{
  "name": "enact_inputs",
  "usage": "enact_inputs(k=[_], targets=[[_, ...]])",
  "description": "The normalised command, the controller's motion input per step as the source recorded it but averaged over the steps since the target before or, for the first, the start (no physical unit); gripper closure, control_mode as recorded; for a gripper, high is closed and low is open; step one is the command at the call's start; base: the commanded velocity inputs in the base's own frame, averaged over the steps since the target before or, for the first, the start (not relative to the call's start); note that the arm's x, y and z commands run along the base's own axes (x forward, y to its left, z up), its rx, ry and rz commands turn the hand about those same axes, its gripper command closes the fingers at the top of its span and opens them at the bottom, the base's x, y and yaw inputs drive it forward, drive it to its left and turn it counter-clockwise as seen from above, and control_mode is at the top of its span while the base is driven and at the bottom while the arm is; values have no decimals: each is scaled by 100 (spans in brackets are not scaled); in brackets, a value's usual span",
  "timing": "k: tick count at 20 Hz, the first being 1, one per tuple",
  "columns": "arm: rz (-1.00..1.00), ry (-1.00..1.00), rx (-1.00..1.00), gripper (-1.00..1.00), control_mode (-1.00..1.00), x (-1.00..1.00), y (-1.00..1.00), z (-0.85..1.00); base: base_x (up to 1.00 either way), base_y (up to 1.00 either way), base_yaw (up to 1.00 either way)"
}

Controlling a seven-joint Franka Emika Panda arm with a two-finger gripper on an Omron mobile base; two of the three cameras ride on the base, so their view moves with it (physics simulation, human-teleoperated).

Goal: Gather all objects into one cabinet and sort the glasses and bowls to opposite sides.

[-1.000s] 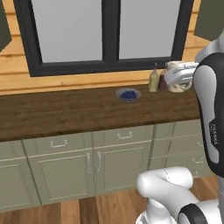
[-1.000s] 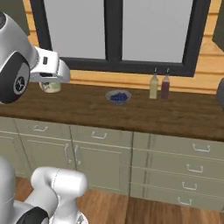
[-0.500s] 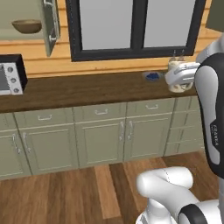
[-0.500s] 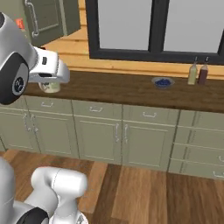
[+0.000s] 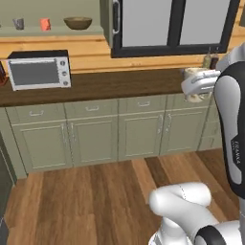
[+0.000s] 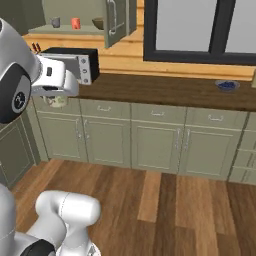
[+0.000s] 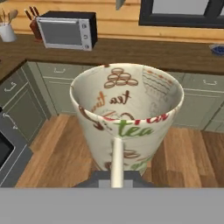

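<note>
My gripper is shut on the cream patterned mug, which is held upright in the air in front of the counter, its handle toward the hand camera. In the right base view that mug hangs just under the hand. The olive-grey wall cabinet stands open up and to the left, its door swung out. On its shelf sit the grey cup, the orange mug and, to their right, the brown wooden bowl. The same three appear from the right: grey cup, orange mug, bowl.
A microwave sits on the dark wooden counter under the cabinet. A small blue dish lies further right on the counter. A utensil pot and a knife block stand left of the microwave. Base cabinets line the front; wooden floor lies below.
The whole scene has slid right as the base drove left along the counter; the open cabinet and microwave came into view. The cream mug stays in the gripper.
</note>
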Motion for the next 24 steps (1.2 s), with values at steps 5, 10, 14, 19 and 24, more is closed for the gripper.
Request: enact_inputs(k=[5,10,14,19,24], targets=[[0,0,0,100,100,0,0,0,39,94,0],[0,0,0,100,100,0,0,0,83,80,0],[0,0,0,100,100,0,0,0,100,51,0],[0,0,0,100,100,0,0,0,100,31,0],[0,0,0,100,100,0,0,0,100,24,0]])
